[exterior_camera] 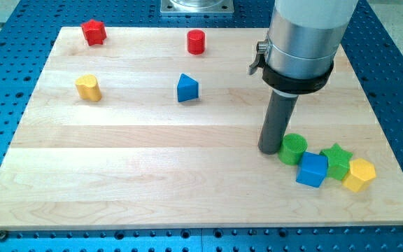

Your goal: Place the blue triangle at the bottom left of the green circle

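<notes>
The blue triangle [187, 88] lies on the wooden board [152, 175] at the upper middle of the view. The green circle [292, 148] is a short green cylinder at the view's lower right. My tip [269, 150] rests on the board right beside the green circle's left edge, touching or nearly touching it. The blue triangle is far to the upper left of my tip.
A blue cube [312, 169], a green star [337, 160] and a yellow block [359, 174] crowd the green circle's right and lower right. A red star [94, 31] and red cylinder [196, 42] sit near the top edge. A yellow heart [88, 88] is at the left.
</notes>
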